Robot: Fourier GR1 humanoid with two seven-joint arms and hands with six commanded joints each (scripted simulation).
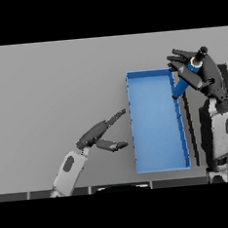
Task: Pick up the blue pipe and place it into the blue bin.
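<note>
The blue pipe point(182, 84) is held tilted in the right hand point(196, 69), its lower end at the bin's far right corner, over the right wall. Only part of the pipe shows; the hand covers the rest. The fingers curl round its upper part, some tips pointing left over the bin's far edge. The blue bin point(156, 124) lies lengthwise on the grey surface point(50, 87). The left hand point(101, 136) rests just left of the bin, fingers straight and apart, holding nothing, one fingertip close to the bin's left wall.
</note>
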